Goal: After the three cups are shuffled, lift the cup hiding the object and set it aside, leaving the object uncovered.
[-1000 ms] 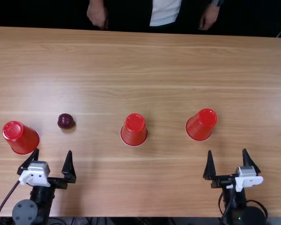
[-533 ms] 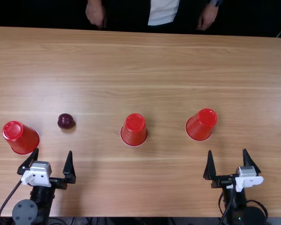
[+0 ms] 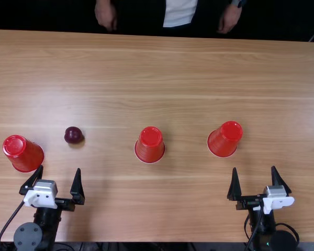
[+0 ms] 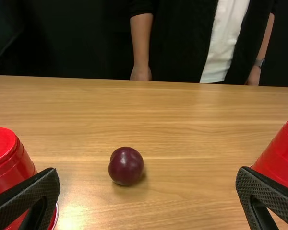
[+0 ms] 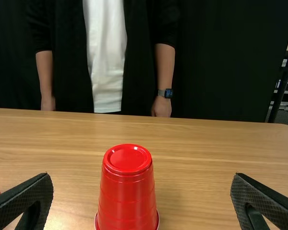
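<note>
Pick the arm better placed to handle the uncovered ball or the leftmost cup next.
Left. The left gripper, open, sits near the dark red ball and the leftmost cup; the right gripper is far off, facing the rightmost cup.

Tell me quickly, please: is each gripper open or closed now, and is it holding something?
Left gripper: open, holding nothing.
Right gripper: open, holding nothing.

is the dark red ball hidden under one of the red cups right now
No, the dark red ball sits uncovered on the table, between the left cup and the middle cup.
</note>
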